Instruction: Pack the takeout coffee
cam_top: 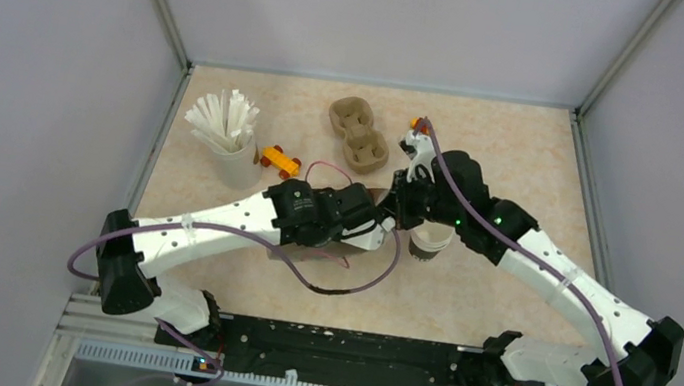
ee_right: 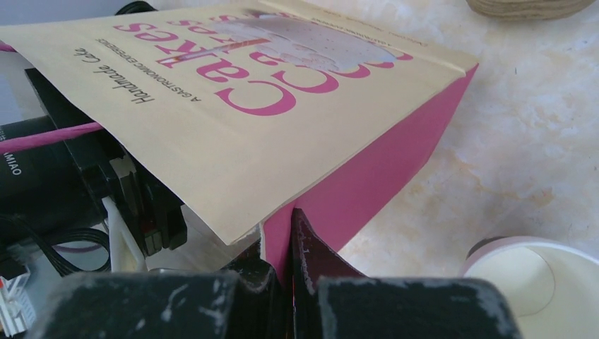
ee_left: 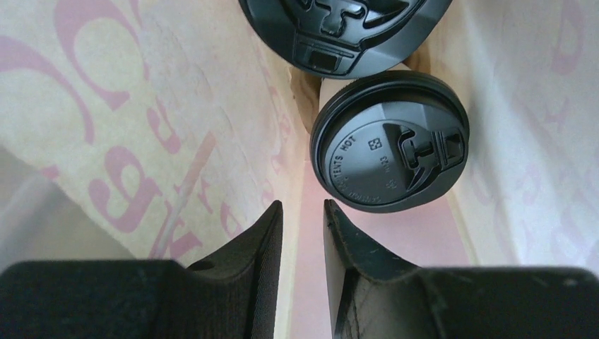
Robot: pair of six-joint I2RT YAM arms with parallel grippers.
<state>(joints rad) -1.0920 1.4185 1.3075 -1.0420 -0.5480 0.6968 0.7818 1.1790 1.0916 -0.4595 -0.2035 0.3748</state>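
From above, both arms meet at the middle of the desk (cam_top: 526, 148). An unlidded paper cup (cam_top: 429, 243) stands just near of the right wrist and is not yet packed. The pulp cup tray (cam_top: 358, 135) lies farther back, and the beige cup of white sticks (cam_top: 225, 136) is at the far left.

The left wrist view shows the left pincer (ee_left: 304, 208) at the mouth of a paper bag (ee_left: 141, 106). Its fingers are slightly spread with nothing between them. A lidded coffee cup (ee_left: 390, 145) sits just beyond them, with a second lid (ee_left: 346, 28) behind it. I'd guess that cup is resting in place, not gripped.

In the right wrist view, the right pincer (ee_right: 286, 222) is pressed together on the bag's pink side fold. It looks to be steadying the bag while the other arm works at the opening.
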